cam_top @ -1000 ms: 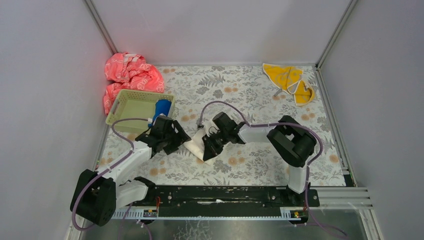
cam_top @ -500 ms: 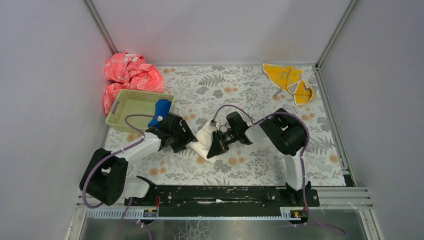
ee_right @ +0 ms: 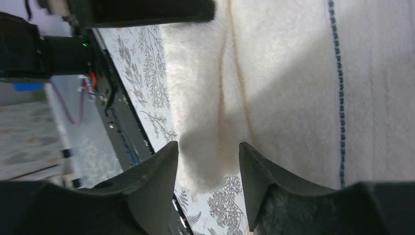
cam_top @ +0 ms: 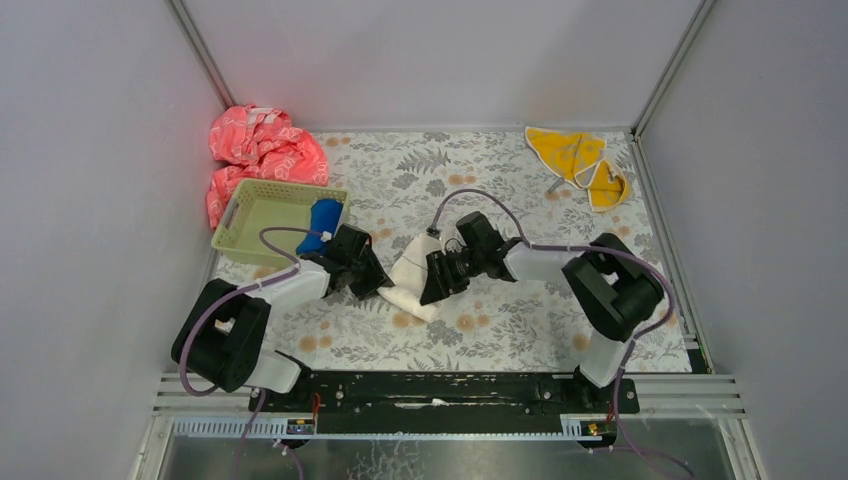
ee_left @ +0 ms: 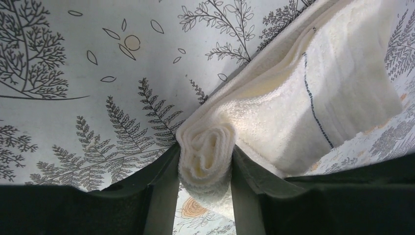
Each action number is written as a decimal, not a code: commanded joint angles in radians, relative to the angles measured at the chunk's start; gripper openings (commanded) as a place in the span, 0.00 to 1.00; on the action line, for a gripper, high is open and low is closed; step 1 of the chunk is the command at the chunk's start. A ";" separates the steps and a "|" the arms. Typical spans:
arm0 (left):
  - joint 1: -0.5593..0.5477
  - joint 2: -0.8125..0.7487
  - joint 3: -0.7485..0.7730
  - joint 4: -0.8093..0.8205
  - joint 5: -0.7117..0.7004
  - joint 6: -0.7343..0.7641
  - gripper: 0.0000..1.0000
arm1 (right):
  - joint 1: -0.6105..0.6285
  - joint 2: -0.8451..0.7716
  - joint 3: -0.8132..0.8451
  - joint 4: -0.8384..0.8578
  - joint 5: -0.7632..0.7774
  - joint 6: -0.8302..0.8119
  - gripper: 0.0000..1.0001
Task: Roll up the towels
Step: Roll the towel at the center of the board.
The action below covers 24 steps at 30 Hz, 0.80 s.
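Observation:
The cream-white towel [cam_top: 410,272] lies partly rolled at the middle of the floral mat, its flat part [ee_left: 313,93] reaching away from the roll. My left gripper [cam_top: 377,284] is at its left end. In the left wrist view the gripper [ee_left: 204,149] is shut on the rolled end [ee_left: 205,156], a finger pressing each side. My right gripper [cam_top: 432,284] sits over the towel's right side. In the right wrist view it [ee_right: 206,145] stands open with a soft fold of the towel between its fingers. A royal blue towel [cam_top: 322,220] rests rolled in the basket. The yellow-orange towel [cam_top: 578,158] lies crumpled at the back right.
A pale green basket [cam_top: 262,220] stands at the left of the mat. A pink-red patterned cloth [cam_top: 262,152] is bunched behind it in the back left corner. Grey walls close in on three sides. The black rail [cam_top: 440,390] with the arm bases runs along the near edge.
My left gripper moved right to the towel's rolled end and closed on it. My right gripper, shut on the towel before, has opened.

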 commanded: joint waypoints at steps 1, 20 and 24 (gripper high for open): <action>-0.006 0.033 -0.006 0.020 -0.022 0.027 0.36 | 0.106 -0.150 0.053 -0.196 0.301 -0.235 0.59; -0.005 0.034 0.012 -0.014 -0.034 0.041 0.35 | 0.540 -0.171 0.040 -0.177 1.085 -0.566 0.64; -0.006 0.031 0.009 -0.016 -0.036 0.042 0.35 | 0.540 -0.142 0.026 -0.157 1.145 -0.585 0.64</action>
